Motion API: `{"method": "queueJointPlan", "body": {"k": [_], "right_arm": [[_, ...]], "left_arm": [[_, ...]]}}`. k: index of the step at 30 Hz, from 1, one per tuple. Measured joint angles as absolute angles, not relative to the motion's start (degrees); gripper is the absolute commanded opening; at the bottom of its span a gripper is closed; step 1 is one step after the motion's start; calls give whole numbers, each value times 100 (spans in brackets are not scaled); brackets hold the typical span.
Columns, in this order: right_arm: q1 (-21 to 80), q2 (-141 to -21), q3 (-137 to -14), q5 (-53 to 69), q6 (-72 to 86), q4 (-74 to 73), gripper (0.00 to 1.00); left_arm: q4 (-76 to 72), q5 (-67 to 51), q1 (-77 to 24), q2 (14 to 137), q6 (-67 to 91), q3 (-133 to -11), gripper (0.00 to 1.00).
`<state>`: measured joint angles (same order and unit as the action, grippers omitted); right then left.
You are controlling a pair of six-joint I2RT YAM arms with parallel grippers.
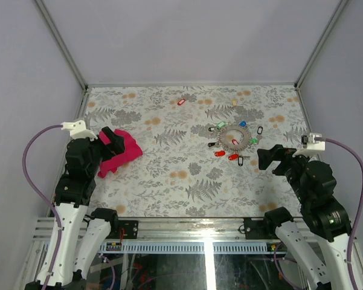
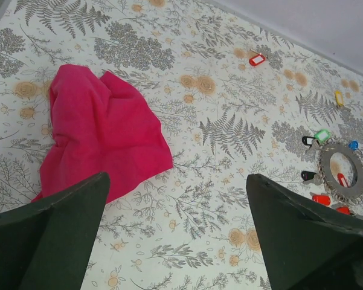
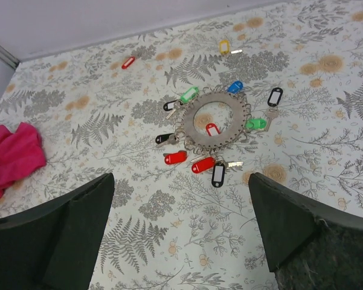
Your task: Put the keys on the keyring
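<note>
top external view: the keyring (image 1: 228, 144) lies right of centre with keys fanned round it, while a red key (image 1: 181, 101) and a yellow key (image 1: 234, 103) lie loose well beyond. the left gripper (image 1: 115, 140) hangs over the cloth (image 1: 118, 160) and the right gripper (image 1: 267, 158) near the ring, both empty with jaws wide. likely risks: flat keys slipping from a pinch, or a finger shoving the ring.

keyring (image 3: 188, 121): 1 | keys (image 3: 175, 157): 12, each with one tag | tags by colour: red 4, black 4, green 2, blue 1, cream-yellow 1 | keys lying well apart from the ring: 2 | magenta cloth (image 3: 12, 157): 1
</note>
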<state>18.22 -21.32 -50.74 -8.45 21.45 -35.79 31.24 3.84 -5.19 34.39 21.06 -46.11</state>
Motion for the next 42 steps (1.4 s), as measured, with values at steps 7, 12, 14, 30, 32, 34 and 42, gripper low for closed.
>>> {"method": "queueJointPlan", "body": {"k": [7,12,14,30,32,34,42], "right_arm": [[1822,-2469,-4995,-790,2036,-3566,99],[1822,-3002,-5087,-797,2001,-3642,100],[1822,-3365,-5225,-790,1999,-3734,100],[1822,-7196,-5717,21,1717,-3103,99],[1822,-7688,-5833,104,1640,-2912,99],[1822,-8117,-5986,176,1594,-2738,99],[1822,-9817,-6947,574,1546,-2069,99]], "left_arm": [[3129,399,-519,3623,2112,-4609,100],[3131,427,-519,3752,2115,-4584,100],[3131,421,-519,3826,2115,-4582,100],[3129,-32,-519,4602,2104,-4571,100],[3127,-119,-519,4646,2093,-4571,100],[3124,-183,-519,4676,2086,-4569,100],[3122,-357,-519,4803,2049,-4550,100]]}}
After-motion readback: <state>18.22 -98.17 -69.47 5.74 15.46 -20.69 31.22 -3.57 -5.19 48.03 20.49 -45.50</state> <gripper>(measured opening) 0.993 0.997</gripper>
